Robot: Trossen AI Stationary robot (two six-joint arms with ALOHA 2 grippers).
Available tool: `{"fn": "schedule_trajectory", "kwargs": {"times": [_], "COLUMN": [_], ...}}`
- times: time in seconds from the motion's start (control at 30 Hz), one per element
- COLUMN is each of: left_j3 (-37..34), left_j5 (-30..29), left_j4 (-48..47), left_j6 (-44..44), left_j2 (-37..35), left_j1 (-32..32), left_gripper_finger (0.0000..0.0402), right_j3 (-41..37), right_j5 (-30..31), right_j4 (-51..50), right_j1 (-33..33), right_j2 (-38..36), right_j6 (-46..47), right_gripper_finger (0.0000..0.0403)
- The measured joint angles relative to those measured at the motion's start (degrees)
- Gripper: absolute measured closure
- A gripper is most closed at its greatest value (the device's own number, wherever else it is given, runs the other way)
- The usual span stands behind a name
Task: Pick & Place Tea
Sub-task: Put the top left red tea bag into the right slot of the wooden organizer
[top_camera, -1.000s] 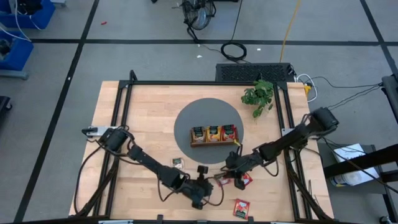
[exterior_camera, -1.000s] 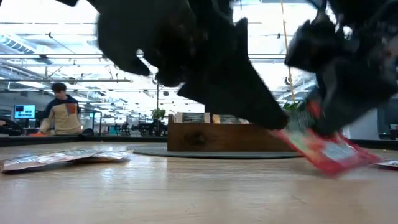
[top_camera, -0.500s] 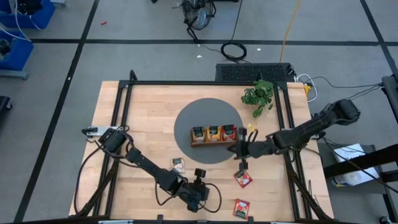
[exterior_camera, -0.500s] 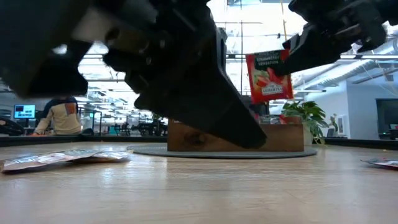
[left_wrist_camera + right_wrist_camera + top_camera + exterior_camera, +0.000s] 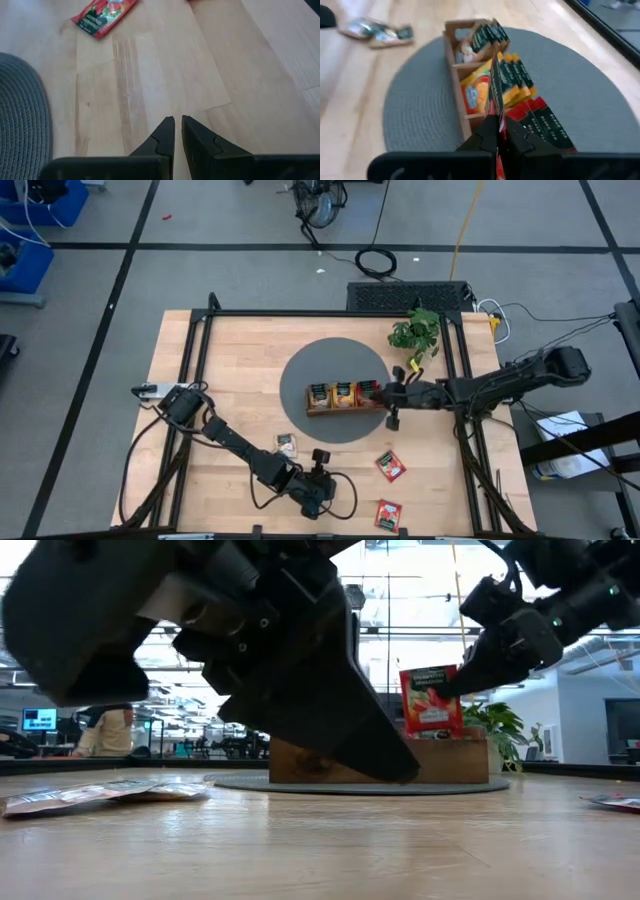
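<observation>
Pale wooden desk (image 5: 240,360), round grey mat (image 5: 300,420) centre. Right gripper (image 5: 389,394), clamped on red tea sachet (image 5: 430,698), now risen from near edge to brown wooden three-compartment tray (image 5: 345,409), right end: drop imminent. Left gripper (image 5: 178,131) together, empty, near edge.

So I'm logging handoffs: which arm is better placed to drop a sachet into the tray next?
The right. Its gripper already holds a red tea sachet upright above the wooden tray's red end. The left gripper is empty, low over bare table near the front edge.

arms: dark, jointed | cables: black, looped | fingers (image 5: 165,135): black, tapered
</observation>
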Motion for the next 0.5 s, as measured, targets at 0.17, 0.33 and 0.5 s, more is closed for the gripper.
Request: {"fn": "schedule_trajectory", "kwargs": {"times": [0.17,0.33,0.5], "left_j3": [0.00,0.00,0.00], "left_j5": [0.00,-0.01,-0.02], "left_j4": [-0.65,-0.57,-0.46], "left_j6": [-0.46,-0.53,-0.61], "left_j2": [-0.01,-0.01,-0.01], "left_j1": [0.01,0.07,0.09], "left_gripper_finger": [0.0360,0.0360,0.0360], "right_j3": [-3.20,-4.32,-4.36], "right_j5": [-4.93,-4.99,-7.79], "right_j4": [4.46,3.92,3.13], "right_j1": [-2.86,-4.39,-4.78], "right_j2": [-0.65,-0.65,-0.61], "right_j6": [-0.10,-0.10,-0.13], "right_gripper_finger": [0.0403,0.0403,0.0403]}}
